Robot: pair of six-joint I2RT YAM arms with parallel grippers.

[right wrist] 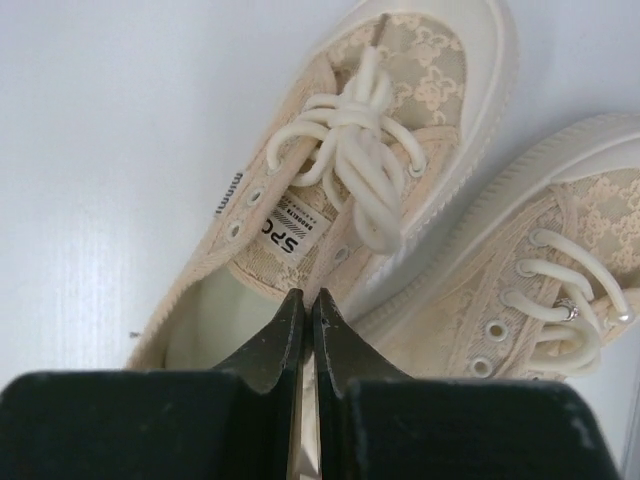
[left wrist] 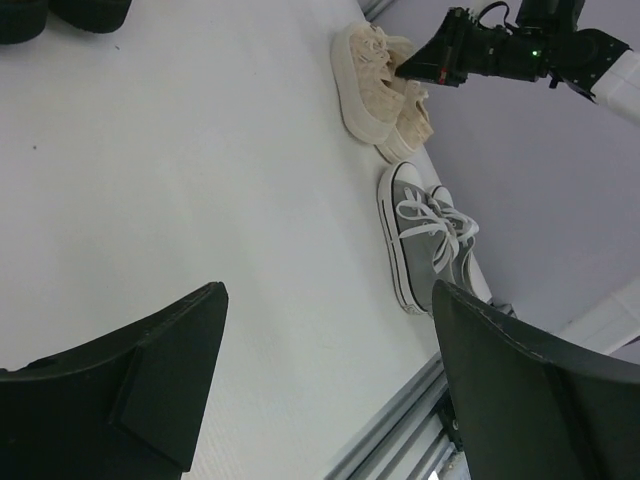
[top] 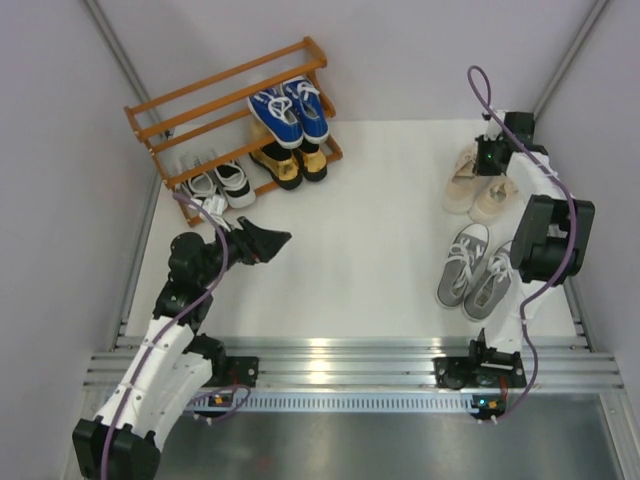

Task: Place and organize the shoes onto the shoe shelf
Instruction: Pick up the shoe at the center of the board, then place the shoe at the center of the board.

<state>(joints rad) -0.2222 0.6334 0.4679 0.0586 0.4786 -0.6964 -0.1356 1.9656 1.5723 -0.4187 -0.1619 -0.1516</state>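
Right wrist: your right tool (right wrist: 307, 298) pinches a beige lace-up (right wrist: 420, 70).
Its jaws meet on the collar; your left tool (left wrist: 328, 292) gapes, holding nothing.

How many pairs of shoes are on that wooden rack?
3: blue canvas sneakers with white laces on a middle tier, shiny gold loafers below them, black-and-white sneakers bottom left. None looks hidden.
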